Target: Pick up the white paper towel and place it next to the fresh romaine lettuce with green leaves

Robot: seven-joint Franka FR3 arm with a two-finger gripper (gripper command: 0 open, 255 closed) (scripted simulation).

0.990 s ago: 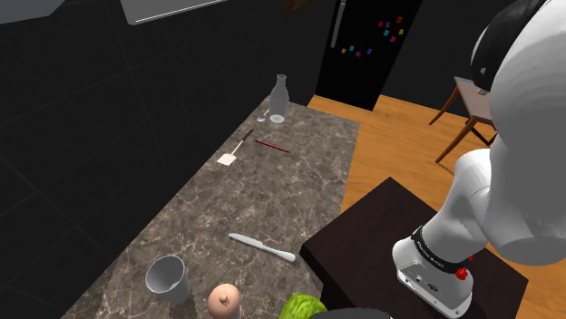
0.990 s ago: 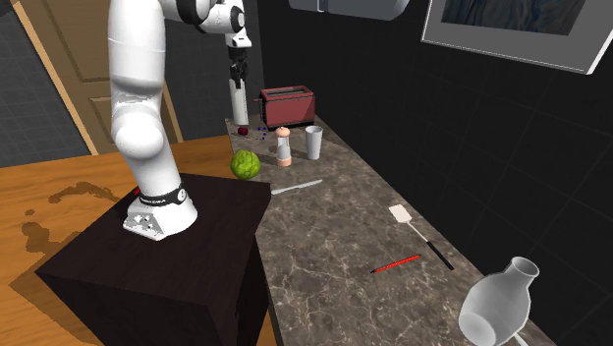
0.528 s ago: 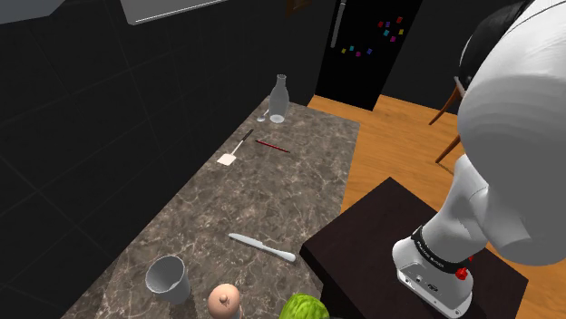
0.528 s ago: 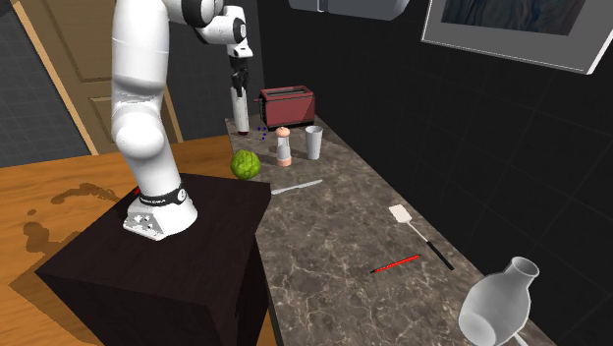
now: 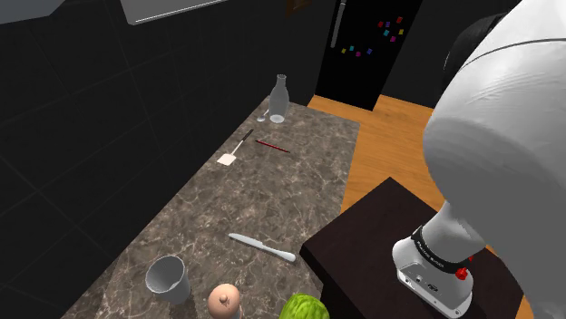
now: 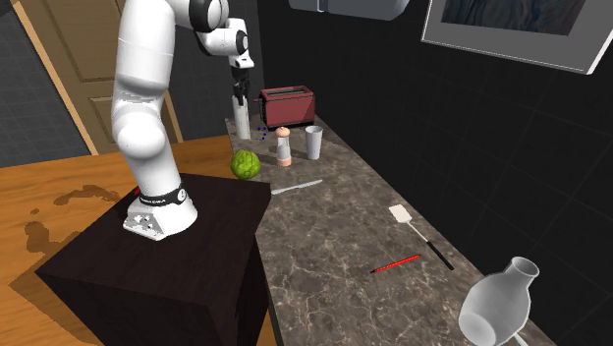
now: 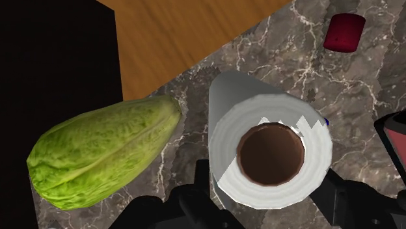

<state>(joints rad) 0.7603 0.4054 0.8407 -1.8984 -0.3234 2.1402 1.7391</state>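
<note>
A white paper towel roll (image 7: 250, 107) with a brown core stands upright between my gripper's (image 7: 269, 190) fingers, which clasp its sides. The second exterior view shows the gripper (image 6: 238, 86) over the counter's far end with the roll (image 6: 239, 113) hanging straight below it; whether its base touches the counter I cannot tell. The green romaine lettuce (image 7: 104, 153) lies on the marble counter close beside the roll, near the counter's edge. It also lies by the stand's corner as lettuce (image 6: 246, 164) and at the shoulder view's bottom edge as lettuce (image 5: 302, 308).
A red toaster (image 6: 287, 105) stands behind the roll, with a shaker (image 6: 283, 145) and a cup (image 6: 313, 142) close by. A small dark red thing (image 7: 345, 31) sits beyond the roll. Knife (image 6: 297, 185), spatula (image 6: 413, 224), red pen (image 6: 396, 263) and glass bottle (image 6: 501, 305) lie further along.
The arm has moved slightly down in the second exterior view, carrying the roll with it. In the shoulder view the arm's white bulk has spread further into the picture.
</note>
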